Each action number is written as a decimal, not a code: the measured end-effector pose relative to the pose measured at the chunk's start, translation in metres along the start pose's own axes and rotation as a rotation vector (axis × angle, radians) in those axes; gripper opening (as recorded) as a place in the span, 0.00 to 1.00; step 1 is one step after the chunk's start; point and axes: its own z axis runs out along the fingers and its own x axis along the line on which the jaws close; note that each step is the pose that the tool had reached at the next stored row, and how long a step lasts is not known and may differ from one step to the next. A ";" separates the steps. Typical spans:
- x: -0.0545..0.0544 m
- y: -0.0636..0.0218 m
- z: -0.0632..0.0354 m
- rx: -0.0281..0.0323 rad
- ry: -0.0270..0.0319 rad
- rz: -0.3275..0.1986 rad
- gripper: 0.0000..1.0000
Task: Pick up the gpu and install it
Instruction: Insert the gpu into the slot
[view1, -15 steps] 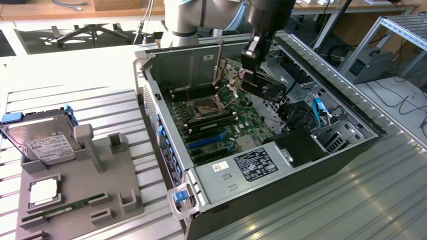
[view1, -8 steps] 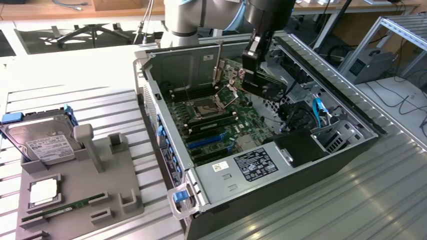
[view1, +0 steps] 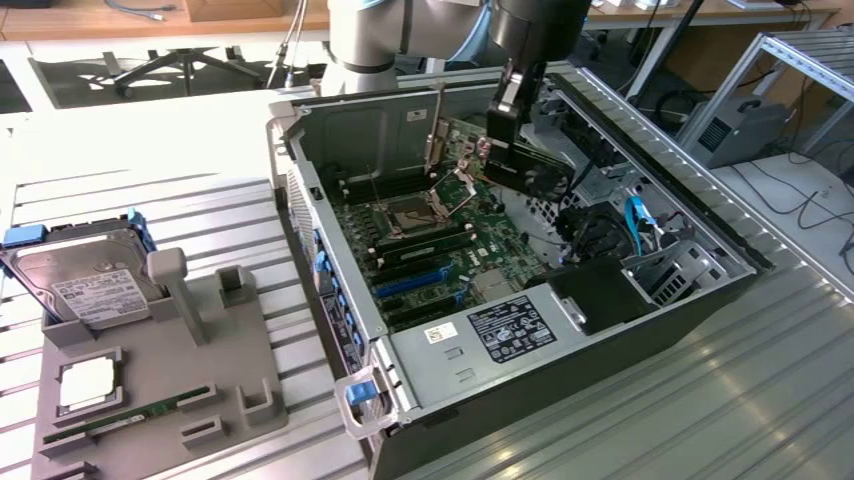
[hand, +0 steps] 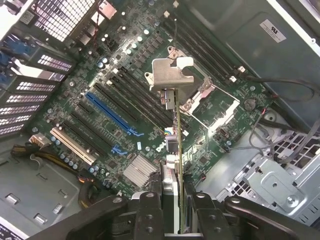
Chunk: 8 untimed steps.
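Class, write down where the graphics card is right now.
The graphics card hangs in the gripper above the motherboard, inside the open computer case, near the processor socket.

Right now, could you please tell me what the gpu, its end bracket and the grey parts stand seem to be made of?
The gpu, held in the gripper: dark matte circuit board, likely fibreglass laminate, thin edge showing. Its bracket: bare sheet metal, probably steel, bright and bent. The parts stand: uniform matte grey, probably plastic, moulded or printed.
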 end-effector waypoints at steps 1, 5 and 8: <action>0.000 0.0000 0.0000 -0.0002 -0.0003 -0.005 0.27; 0.000 0.0000 0.0000 -0.0010 -0.0020 -0.032 0.27; 0.000 0.0000 0.0000 -0.0014 -0.0031 -0.048 0.27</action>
